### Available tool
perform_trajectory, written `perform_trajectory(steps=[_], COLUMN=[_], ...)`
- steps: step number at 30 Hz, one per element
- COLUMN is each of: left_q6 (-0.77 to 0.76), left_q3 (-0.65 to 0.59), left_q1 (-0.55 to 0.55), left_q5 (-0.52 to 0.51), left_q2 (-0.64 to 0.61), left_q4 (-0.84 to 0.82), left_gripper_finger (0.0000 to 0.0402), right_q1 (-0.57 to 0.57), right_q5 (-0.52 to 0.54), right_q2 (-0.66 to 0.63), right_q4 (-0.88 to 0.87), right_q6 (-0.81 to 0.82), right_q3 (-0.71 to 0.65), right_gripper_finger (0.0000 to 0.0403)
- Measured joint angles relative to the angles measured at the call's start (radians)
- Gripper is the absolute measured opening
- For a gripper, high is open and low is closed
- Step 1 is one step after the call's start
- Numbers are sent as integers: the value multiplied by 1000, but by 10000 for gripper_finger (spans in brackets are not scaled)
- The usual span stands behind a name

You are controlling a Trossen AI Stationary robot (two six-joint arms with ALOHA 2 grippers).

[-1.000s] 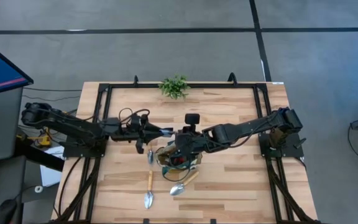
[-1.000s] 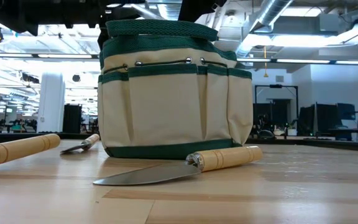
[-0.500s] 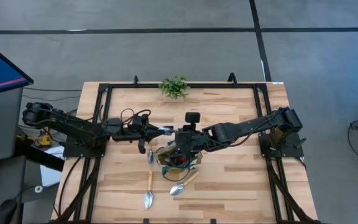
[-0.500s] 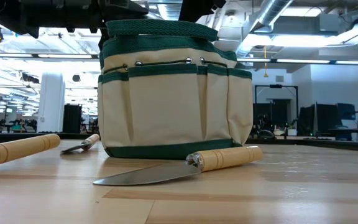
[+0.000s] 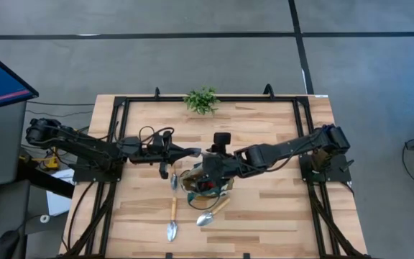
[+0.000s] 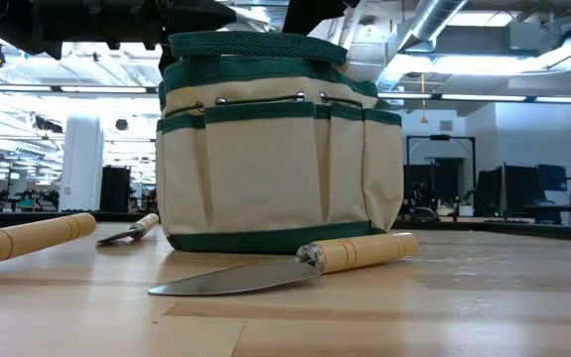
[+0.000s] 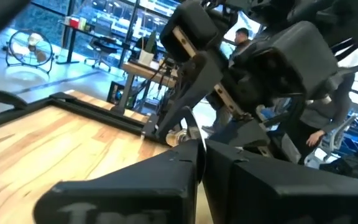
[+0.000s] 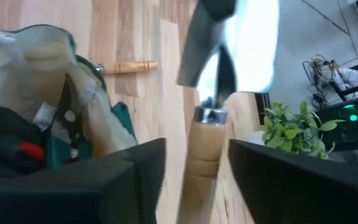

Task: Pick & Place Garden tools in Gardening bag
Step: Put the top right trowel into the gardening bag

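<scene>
The tan gardening bag (image 5: 205, 181) (image 6: 276, 149) with green trim stands mid-table. In the right wrist view dark shears and a red-and-black item (image 8: 17, 149) lie inside it. Just above its far left rim my left gripper (image 5: 195, 152) (image 7: 201, 155) is shut on a silver trowel. My right gripper (image 5: 207, 161) (image 8: 194, 180) is open. Its fingers stand on either side of that trowel's wooden handle (image 8: 202, 155), with narrow gaps showing. Three more trowels (image 5: 172, 217) (image 5: 211, 214) (image 5: 173, 180) lie flat on the wood beside the bag. My left gripper pinches the trowel's thin metal blade (image 7: 193, 127) between its two fingers, seen edge-on in the seam between them. The fingers come roughly level from the table's left. The trowel is lifted clear, its ferrule (image 7: 176, 138) and handle reaching toward my right gripper.
A leafy green plant (image 5: 201, 99) (image 8: 291, 127) stands at the table's far edge. A black frame (image 5: 121, 101) runs around the wood. In the low view a trowel (image 6: 295, 266) lies in front of the bag and a wooden handle (image 6: 28, 238) at the left.
My left gripper has stayed in place, over the bag's far left rim. The pale blade that showed at its fingertips still shows. The bag and the loose trowels have stayed put.
</scene>
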Motion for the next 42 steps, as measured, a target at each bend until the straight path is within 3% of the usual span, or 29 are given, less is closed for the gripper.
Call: perform_trajectory(steps=[6,13,19,29,35,42], left_q6=[30,91,98,110,135,56], left_q3=[0,0,0,34,73,72], left_q1=[0,0,-5,-70,-98,-183], left_q5=[72,71,70,142,142,241], left_q2=[-7,-122,-314,-588,-628,-554], left_q4=[-7,-94,-392,-688,-865,-850], left_gripper_finger=[1,1,1,1,1,1], right_q1=[38,87,134,205,223,220], right_q5=[10,11,11,66,83,60], right_q2=[-27,-137,-251,-328,-328,-327], right_q4=[-98,-277,-387,-482,-500,-496], right_q6=[17,232,444,569,670,783], right_q3=[0,-1,0,0,-27,-138], right_gripper_finger=[228,227,175,9,5,1])
